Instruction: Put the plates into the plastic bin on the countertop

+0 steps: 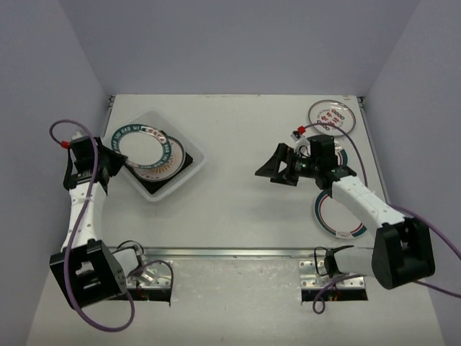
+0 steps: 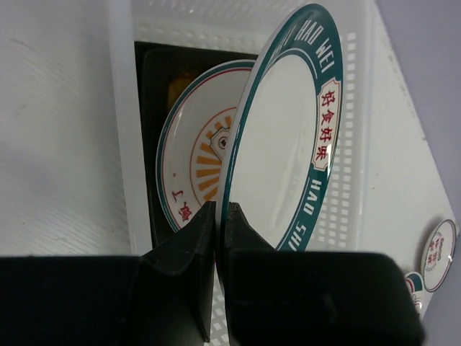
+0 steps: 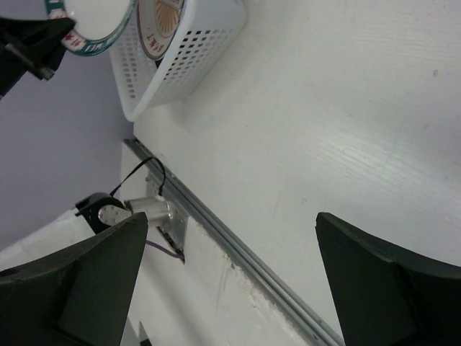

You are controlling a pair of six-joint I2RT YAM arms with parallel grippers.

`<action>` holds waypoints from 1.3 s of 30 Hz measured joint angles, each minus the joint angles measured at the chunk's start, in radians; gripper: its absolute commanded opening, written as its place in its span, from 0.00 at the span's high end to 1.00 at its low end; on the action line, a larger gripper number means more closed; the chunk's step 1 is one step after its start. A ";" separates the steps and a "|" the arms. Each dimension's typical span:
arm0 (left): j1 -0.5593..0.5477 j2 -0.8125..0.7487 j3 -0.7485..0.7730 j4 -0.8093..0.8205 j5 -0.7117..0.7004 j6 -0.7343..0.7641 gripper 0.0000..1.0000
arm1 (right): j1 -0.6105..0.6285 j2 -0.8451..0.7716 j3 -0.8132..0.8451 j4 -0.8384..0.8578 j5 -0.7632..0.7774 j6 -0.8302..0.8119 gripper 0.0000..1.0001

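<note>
At the plastic bin's (image 2: 353, 86) left edge, the left gripper (image 2: 219, 216) is pinching the tilted green-rimmed plate's (image 2: 284, 151) rim, while the right gripper (image 3: 232, 220) is gaping wide above the countertop's (image 1: 238, 216) middle, well apart

The right arm (image 1: 360, 196) hides part of a round plate (image 1: 330, 218) beneath it.

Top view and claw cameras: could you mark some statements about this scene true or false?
The left claw is shut on the rim of the round white plate with a teal lettered rim. True.
The right claw holds a plate. False: it is open and empty.
The white perforated plastic bin is empty. False: a round plate with an orange sunburst lies in it.
A round white plate with red marks lies at the white countertop's far right. True.
</note>
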 measured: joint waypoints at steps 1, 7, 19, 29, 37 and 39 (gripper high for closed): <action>0.001 0.041 -0.001 0.007 0.000 0.000 0.98 | 0.002 -0.043 -0.011 -0.016 0.011 -0.011 0.01; 0.001 0.168 -0.025 0.040 0.049 -0.006 0.48 | 0.009 -0.199 -0.012 -0.090 0.061 -0.083 0.01; -0.087 0.165 -0.030 0.046 0.118 0.038 0.00 | 0.009 -0.220 0.037 -0.269 0.213 -0.195 0.01; -0.098 0.018 0.060 -0.137 -0.034 0.132 0.00 | 0.002 -0.229 0.082 -0.413 0.476 -0.213 0.01; -0.351 -0.119 0.032 -0.055 0.066 0.088 0.00 | 0.000 -0.370 0.087 -0.482 0.480 -0.205 0.01; -0.585 -0.105 0.032 0.014 0.042 0.046 0.00 | 0.000 -0.470 0.100 -0.512 0.488 -0.200 0.01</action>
